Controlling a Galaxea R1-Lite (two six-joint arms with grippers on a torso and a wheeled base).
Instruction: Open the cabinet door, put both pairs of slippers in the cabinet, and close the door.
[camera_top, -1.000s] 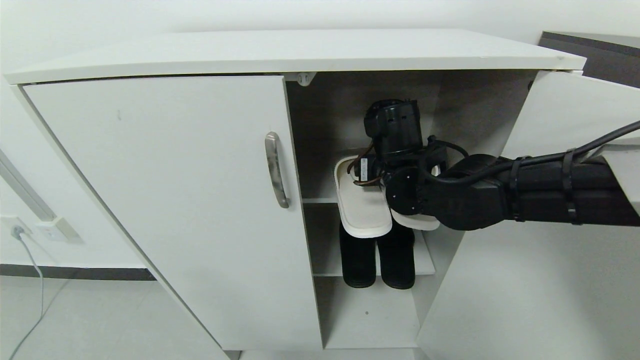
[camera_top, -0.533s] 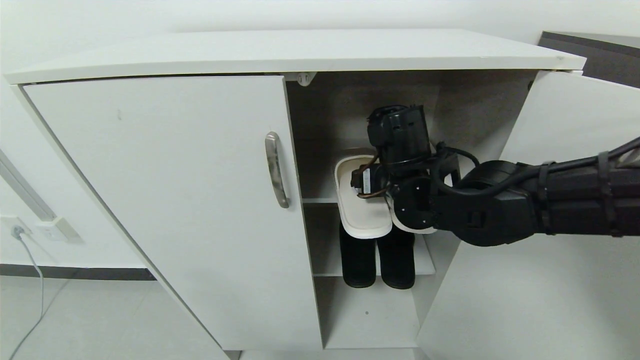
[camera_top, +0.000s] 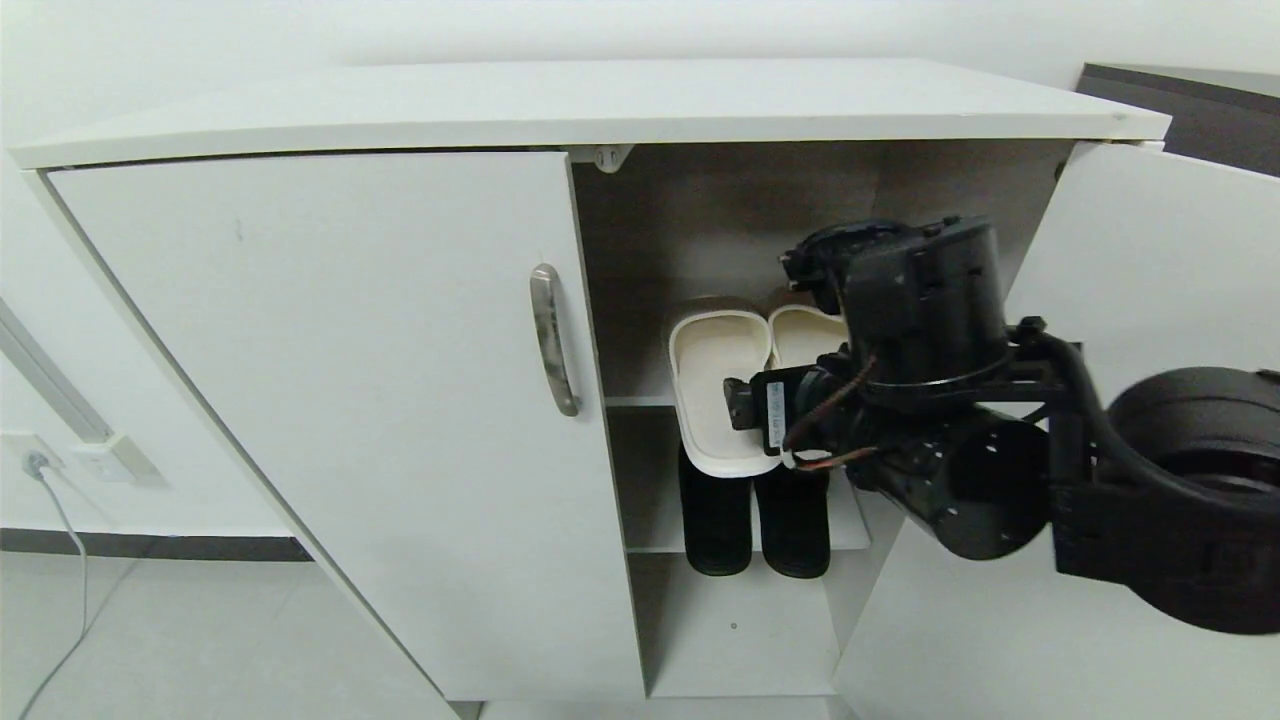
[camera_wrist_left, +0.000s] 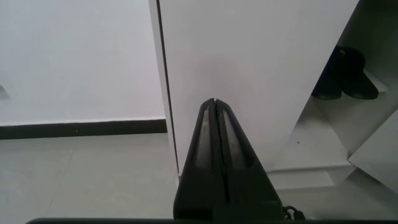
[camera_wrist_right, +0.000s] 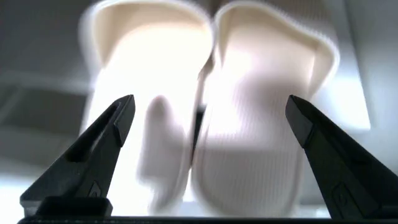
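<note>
White wall at the far left carries a socket (camera_top: 110, 458) with a grey cable (camera_top: 60, 530) hanging to the floor (camera_top: 150, 640). Next comes the white cabinet (camera_top: 600, 100): its left door (camera_top: 330, 400) is shut and has an upright metal handle (camera_top: 553, 340) near the inner edge. The left pincer (camera_wrist_left: 214, 104) hangs low in front of that door, above the floor, its fingers pressed together with nothing between them.

In the open half, the white slippers (camera_top: 722, 390) lie side by side on the upper shelf (camera_top: 640, 401), heel ends jutting past its front edge. Directly under them, the black slippers (camera_top: 752, 520) sit as a pair on the lower shelf (camera_top: 655, 500), also overhanging.

The right pincer (camera_wrist_right: 209, 102) is just in front of the white slippers, fingers spread wide and holding nothing. A small white label (camera_top: 775, 415) on that wrist bears print too fine to read. The right door (camera_top: 1130, 240) stands swung open at the far right.
</note>
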